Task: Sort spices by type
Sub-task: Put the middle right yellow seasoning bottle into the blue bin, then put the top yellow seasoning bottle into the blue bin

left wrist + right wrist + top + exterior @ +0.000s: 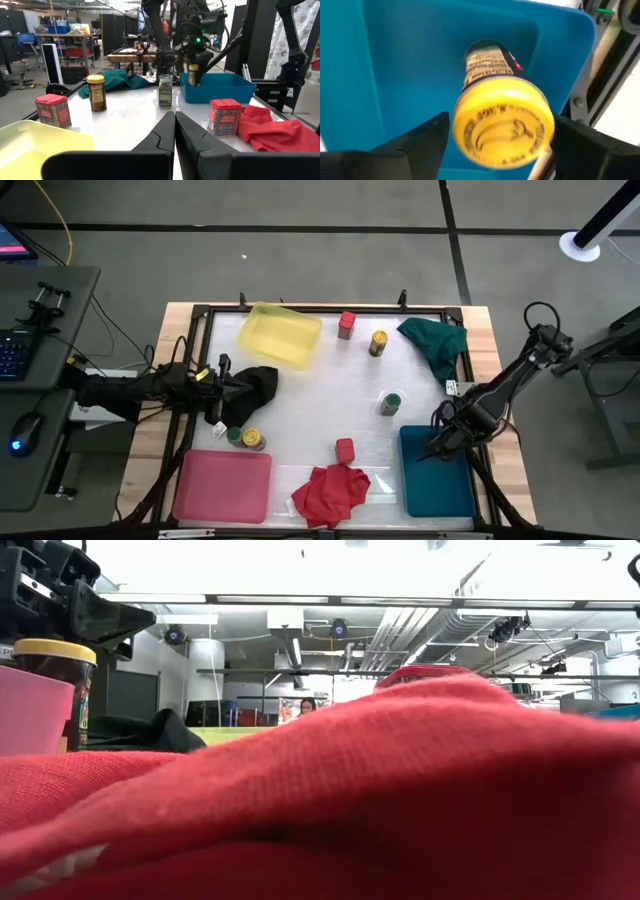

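My right gripper (501, 125) points down over the far part of the teal tray (440, 485), open, with one finger on each side of a yellow-lidded spice jar (502, 127). The left wrist view shows that jar (193, 75) upright inside the tray. Elsewhere on the table stand two red boxes (346, 325) (345, 448), two yellow-lidded jars (378, 342) (253, 440) and two green-lidded jars (391, 403) (234, 434). My left gripper (175, 130) waits shut and level at the table's left side, beside the black cloth (255, 388). My right gripper has just let go of the jar, with its fingers (422, 142) close beside the yellow lid (470, 135) on either side. I cannot tell whether they touch it. The jar stands in the teal tray.
A yellow tray (280, 335) lies at the far left and a pink tray (223, 485) at the near left. A green cloth (435, 340) lies at the far right, and a red cloth (330, 492) at the near edge fills the low view.
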`<action>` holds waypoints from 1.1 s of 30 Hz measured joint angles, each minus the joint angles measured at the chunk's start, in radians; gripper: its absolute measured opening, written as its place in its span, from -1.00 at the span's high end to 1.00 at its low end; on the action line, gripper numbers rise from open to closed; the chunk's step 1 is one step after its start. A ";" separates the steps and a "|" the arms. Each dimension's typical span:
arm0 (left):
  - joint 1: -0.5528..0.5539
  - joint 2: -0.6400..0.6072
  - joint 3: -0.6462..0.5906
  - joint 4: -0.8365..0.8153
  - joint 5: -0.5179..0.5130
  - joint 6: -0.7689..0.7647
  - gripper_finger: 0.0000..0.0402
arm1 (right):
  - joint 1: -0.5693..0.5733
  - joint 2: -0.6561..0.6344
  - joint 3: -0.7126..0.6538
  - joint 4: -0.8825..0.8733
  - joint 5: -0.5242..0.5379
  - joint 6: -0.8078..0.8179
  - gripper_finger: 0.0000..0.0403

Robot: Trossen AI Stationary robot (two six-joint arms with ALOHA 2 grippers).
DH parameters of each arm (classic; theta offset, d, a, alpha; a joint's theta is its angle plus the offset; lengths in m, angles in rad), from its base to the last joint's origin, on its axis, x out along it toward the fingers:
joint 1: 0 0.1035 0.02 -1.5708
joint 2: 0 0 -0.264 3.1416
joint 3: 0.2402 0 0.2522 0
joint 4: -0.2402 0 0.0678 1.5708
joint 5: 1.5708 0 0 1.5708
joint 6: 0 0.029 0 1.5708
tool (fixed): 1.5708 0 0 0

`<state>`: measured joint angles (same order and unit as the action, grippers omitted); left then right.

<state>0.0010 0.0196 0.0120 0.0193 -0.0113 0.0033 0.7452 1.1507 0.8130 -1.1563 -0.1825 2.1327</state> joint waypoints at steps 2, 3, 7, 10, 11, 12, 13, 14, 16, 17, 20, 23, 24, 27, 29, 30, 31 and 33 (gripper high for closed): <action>0.000 0.000 0.000 0.000 0.000 0.000 1.00 | 0.000 0.000 0.041 -0.050 0.002 -0.019 -0.60; 0.000 0.000 0.000 0.000 0.000 0.000 1.00 | 0.000 0.000 0.067 -0.080 0.002 -0.023 -0.60; 0.000 0.000 0.000 0.000 0.000 0.000 1.00 | -0.001 0.000 0.200 -0.215 0.005 -0.048 -0.61; 0.000 0.000 0.000 0.000 0.000 0.000 1.00 | -0.016 -0.001 0.303 -0.278 0.094 -0.043 -0.61; 0.000 0.000 0.000 0.000 0.000 0.000 1.00 | -0.029 -0.001 0.330 -0.283 0.158 -0.043 -0.61; 0.000 0.000 0.000 0.000 0.000 0.000 1.00 | -0.049 -0.002 0.347 -0.281 0.229 -0.046 -0.61; 0.000 0.000 0.000 0.000 0.000 0.000 1.00 | -0.079 -0.002 0.357 -0.276 0.292 -0.054 -0.61; 0.000 0.000 0.000 0.000 0.000 0.000 1.00 | -0.117 -0.002 0.359 -0.264 0.346 -0.076 -0.61; 0.000 0.000 0.000 0.000 0.000 0.000 1.00 | -0.223 -0.002 0.346 -0.217 0.407 -0.168 -0.61; 0.000 0.000 0.000 0.000 0.000 0.000 1.00 | -0.284 -0.001 0.332 -0.191 0.419 -0.233 -0.61; 0.000 0.000 0.000 0.000 0.000 0.000 1.00 | -0.513 0.000 0.284 -0.093 0.452 -0.464 -0.61; 0.000 0.000 0.000 0.000 0.000 0.000 1.00 | -0.770 0.001 0.245 0.033 0.516 -0.690 -0.61; 0.000 0.000 0.000 0.000 0.000 0.000 1.00 | -0.853 0.007 0.235 0.079 0.534 -0.762 -0.61; 0.000 0.000 0.000 0.000 0.000 0.000 1.00 | -1.079 0.052 0.220 0.214 0.538 -0.939 -0.61; 0.000 0.000 0.000 0.000 0.000 0.000 1.00 | -1.180 0.101 0.220 0.316 0.488 -1.029 -0.61; 0.000 0.000 0.000 0.000 0.000 0.000 1.00 | -1.215 0.128 0.220 0.369 0.453 -1.070 -0.61; 0.000 0.000 0.000 0.000 0.000 0.000 1.00 | -1.239 0.158 0.220 0.414 0.420 -1.099 -0.61; 0.000 0.000 0.000 0.000 0.000 0.000 1.00 | -1.264 0.222 0.220 0.473 0.378 -1.127 -0.61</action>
<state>0.0011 0.0193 0.0120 0.0194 -0.0113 0.0036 -0.5188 1.3725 1.0328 -0.6837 0.1951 1.0055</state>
